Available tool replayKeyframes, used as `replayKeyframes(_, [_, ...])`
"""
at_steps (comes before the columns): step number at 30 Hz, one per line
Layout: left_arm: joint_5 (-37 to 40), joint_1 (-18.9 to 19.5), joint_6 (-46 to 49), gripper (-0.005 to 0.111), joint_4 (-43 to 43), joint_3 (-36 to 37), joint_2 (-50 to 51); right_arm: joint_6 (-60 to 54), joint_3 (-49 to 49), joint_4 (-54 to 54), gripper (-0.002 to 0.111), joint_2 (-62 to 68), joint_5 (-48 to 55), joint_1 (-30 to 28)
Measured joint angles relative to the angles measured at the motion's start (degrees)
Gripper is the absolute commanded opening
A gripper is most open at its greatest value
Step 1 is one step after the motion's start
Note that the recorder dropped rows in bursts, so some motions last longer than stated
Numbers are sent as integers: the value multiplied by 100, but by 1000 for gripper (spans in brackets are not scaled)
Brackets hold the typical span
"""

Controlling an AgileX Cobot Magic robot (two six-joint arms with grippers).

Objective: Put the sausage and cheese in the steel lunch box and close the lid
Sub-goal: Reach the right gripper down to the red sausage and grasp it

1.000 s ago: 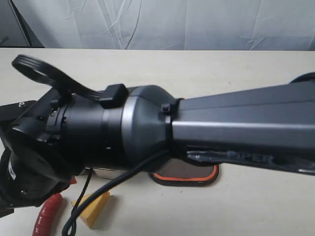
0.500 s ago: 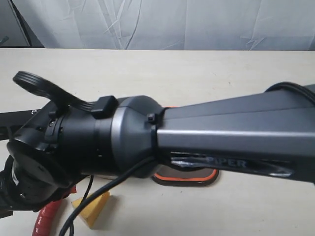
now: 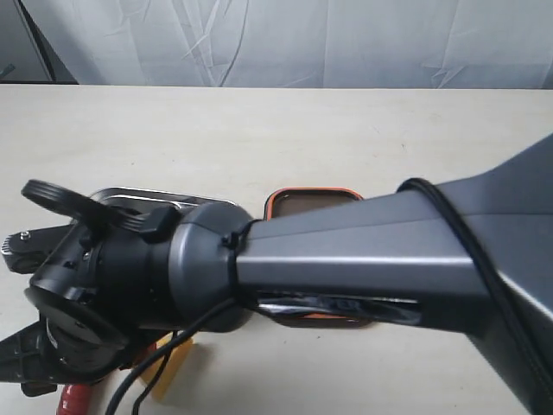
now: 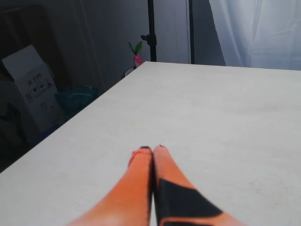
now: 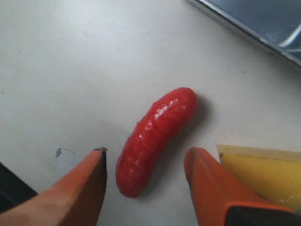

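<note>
The right gripper has dropped toward the desk. Half open and empty, it straddles the sausage, which lies lengthwise along the gap, slightly skewed.

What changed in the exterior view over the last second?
The right arm swung down, uncovering the steel lunch box and the far edge of the lid. The open right gripper now straddles the sausage, nothing grasped. Sausage, cheese, box and lid stayed put.
</note>
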Motion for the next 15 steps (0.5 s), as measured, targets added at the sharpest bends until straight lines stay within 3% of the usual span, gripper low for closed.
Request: replayKeyframes(15, [0, 0, 0, 0, -10, 0, 0, 304, 0, 59, 52, 365, -170, 0])
